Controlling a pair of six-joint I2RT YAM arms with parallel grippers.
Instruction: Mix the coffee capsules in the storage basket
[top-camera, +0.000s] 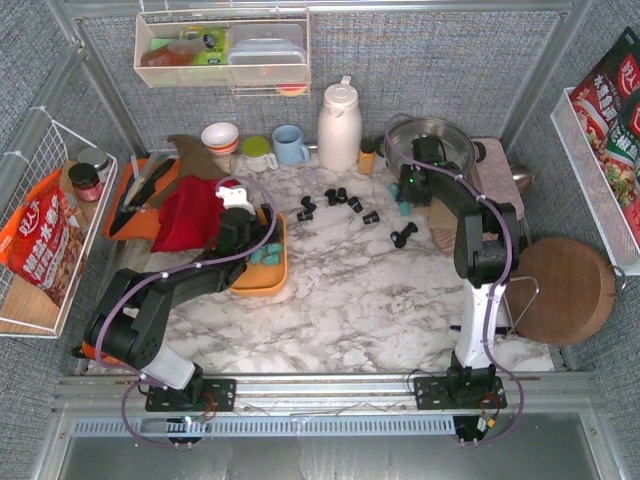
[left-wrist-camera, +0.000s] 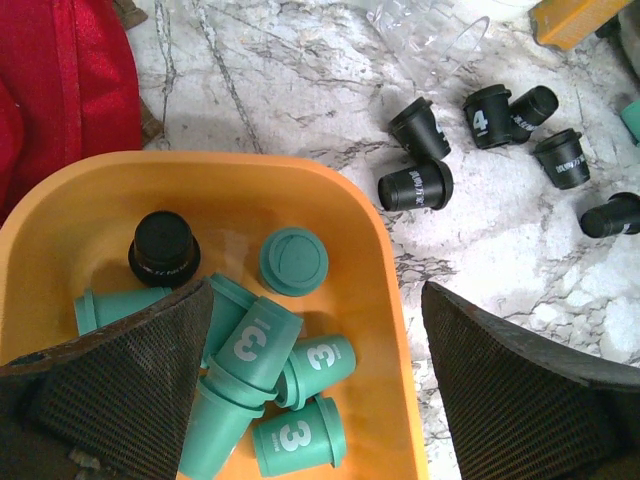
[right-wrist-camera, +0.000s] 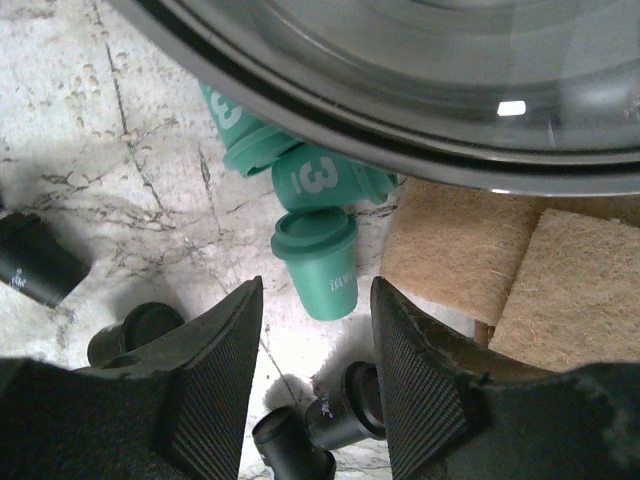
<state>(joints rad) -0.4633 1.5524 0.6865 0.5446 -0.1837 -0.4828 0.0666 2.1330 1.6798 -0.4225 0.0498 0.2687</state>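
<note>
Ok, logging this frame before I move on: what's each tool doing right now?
Left tool: open, empty, over the storage basket rim.
Right tool: open, straddling a teal capsule, not gripping it.

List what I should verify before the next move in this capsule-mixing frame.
1. Left jaws empty: ok; wide open over the storage basket, nothing between them.
2. Mixing begun: ok; one black capsule stands among the teal capsules in the basket.
3. All capsules in: not ok; loose black capsules lie on the marble table.
4. Right jaws aligned: ok; the nearest teal capsule sits in the gap at their tips, ungripped.
5. Clearance under the lidded pot: cannot tell.
</note>
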